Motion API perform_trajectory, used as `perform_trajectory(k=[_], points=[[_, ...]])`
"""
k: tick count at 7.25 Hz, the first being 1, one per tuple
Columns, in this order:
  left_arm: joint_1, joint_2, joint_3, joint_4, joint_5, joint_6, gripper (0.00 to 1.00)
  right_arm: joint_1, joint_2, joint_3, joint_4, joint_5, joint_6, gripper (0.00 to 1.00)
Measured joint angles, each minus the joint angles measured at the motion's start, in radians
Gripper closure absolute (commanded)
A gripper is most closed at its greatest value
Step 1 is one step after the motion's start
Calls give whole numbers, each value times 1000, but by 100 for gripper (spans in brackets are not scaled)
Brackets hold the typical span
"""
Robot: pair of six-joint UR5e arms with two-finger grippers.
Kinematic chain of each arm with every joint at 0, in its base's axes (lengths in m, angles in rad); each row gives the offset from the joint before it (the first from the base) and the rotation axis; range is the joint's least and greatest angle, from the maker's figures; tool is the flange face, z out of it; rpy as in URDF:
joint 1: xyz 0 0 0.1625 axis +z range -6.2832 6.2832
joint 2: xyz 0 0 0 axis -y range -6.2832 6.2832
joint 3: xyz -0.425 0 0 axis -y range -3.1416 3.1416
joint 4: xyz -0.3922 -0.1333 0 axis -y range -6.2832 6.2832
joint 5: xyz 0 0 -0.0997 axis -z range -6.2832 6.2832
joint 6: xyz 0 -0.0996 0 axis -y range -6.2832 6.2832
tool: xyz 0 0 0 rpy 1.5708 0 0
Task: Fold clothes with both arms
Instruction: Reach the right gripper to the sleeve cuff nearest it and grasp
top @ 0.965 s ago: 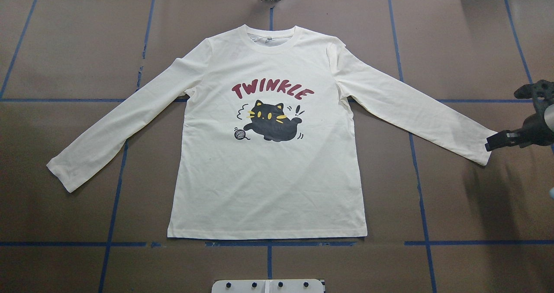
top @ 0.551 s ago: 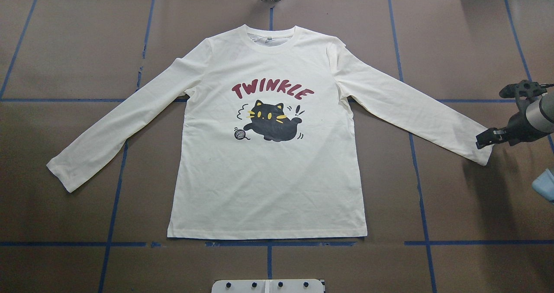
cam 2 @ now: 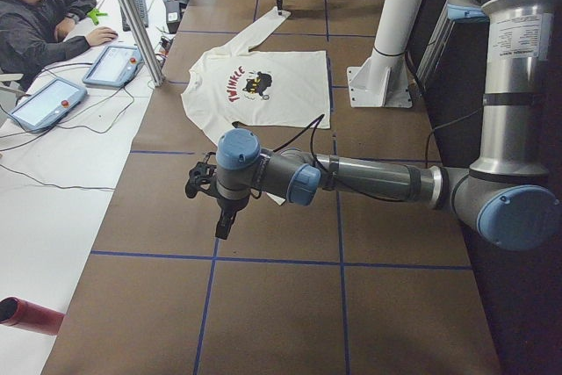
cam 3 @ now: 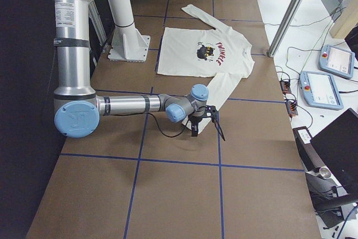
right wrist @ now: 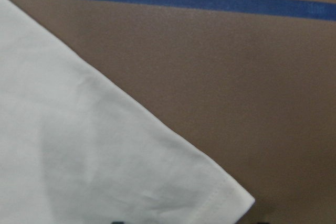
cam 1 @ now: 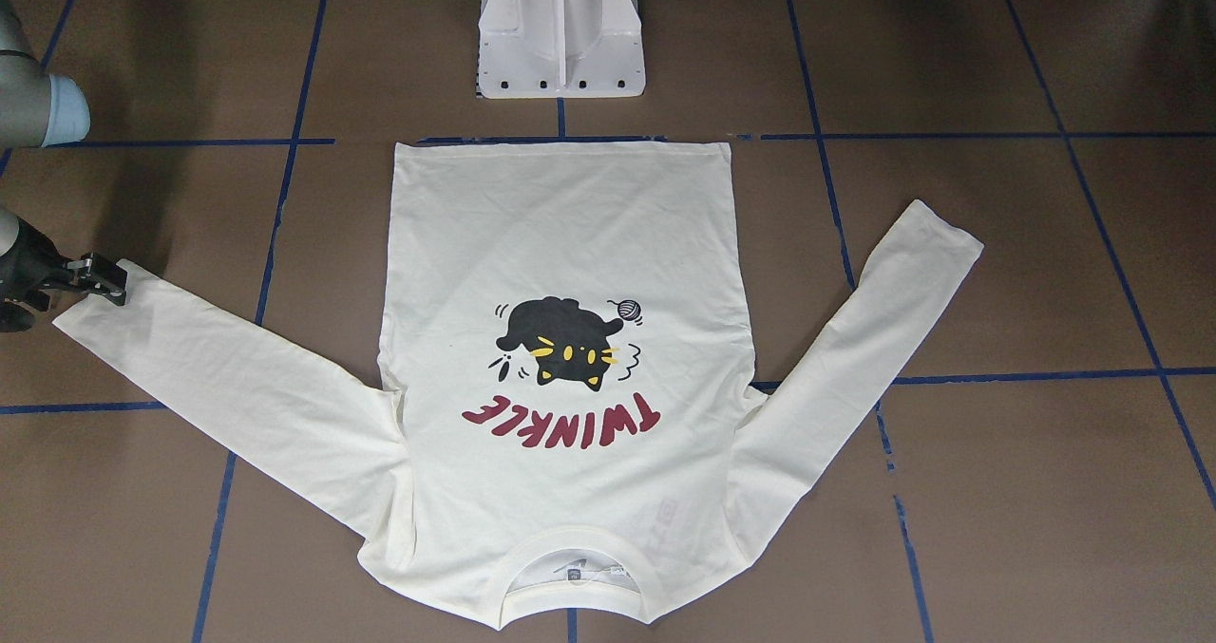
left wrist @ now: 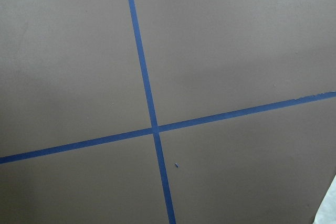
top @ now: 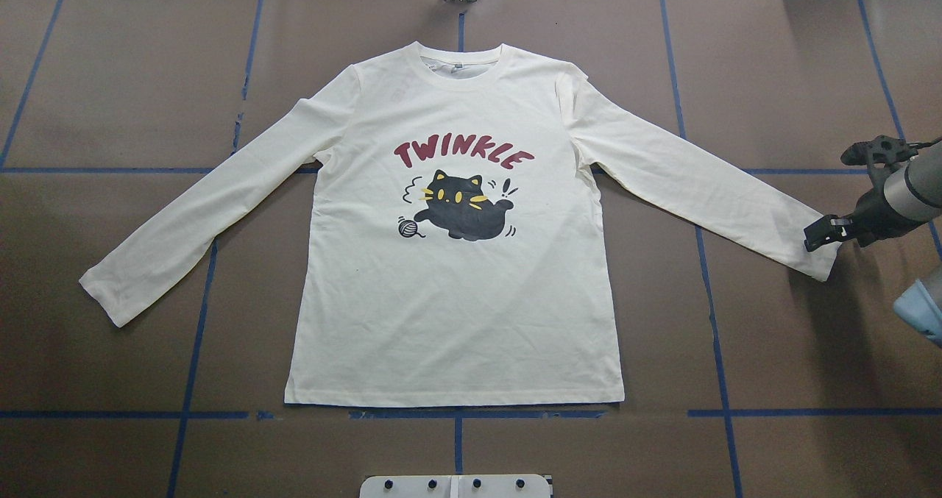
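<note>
The cream long-sleeved T-shirt (top: 456, 299) lies flat and face up on the brown table, with the black cat print and "TWINKLE" lettering showing. It also shows in the front view (cam 1: 560, 244). My right gripper (top: 812, 236) hangs low over the cuff of the right sleeve (top: 817, 259), and its jaws look open. The right wrist view shows that cuff corner (right wrist: 105, 156) with dark fingertips at the frame's bottom edge. My left gripper (cam 2: 222, 227) shows only in the left side view, above bare table near the left sleeve; I cannot tell whether it is open or shut.
The white pedestal (cam 1: 560, 35) stands at the shirt's hem side. Blue tape lines (top: 195, 336) cross the table. An operator (cam 2: 44, 6) sits at a side desk with tablets (cam 2: 114, 63). The left sleeve cuff (top: 110, 292) lies flat.
My right gripper has moved inward, from beside the right sleeve's end to over its cuff. The shirt has not moved.
</note>
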Motion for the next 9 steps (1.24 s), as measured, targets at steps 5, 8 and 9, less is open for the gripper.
perform_trajectory(k=[5,8,9], points=[[0,-3,4,0,-1,-2,0,8,3,20,1,51,0,100],[0,-4,4,0,-2,-3,0,48,36,113,-16,72,2,100],[0,-6,4,0,-2,-4,0,65,115,126,-66,109,3,100]])
